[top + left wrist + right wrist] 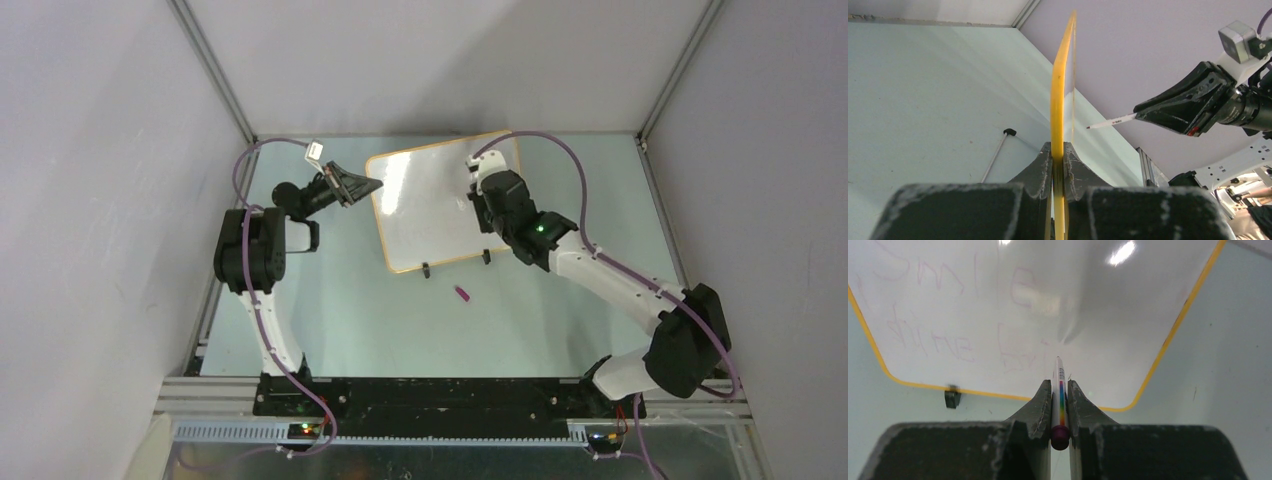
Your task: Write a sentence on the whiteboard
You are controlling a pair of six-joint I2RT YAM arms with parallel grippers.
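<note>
Left gripper (1058,152) clamps the edge of the glossy orange-framed whiteboard (430,210). Right gripper (1059,385) pinches a slim white marker (1060,407), mid-sentence. The next stroke needs tip contact.

i see a small purple cap (463,294) lying on the pale green table (380,320), below my right claw (1059,386), toward the bases.

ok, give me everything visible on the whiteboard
The whiteboard is glossy white with glare spots, rounded corners, a thin orange-yellow frame and two black clip feet on its near edge. Faint pink writing covers part of it. The left gripper is clamped on its left edge. The right gripper holds a marker, tip at or just off the surface.
</note>
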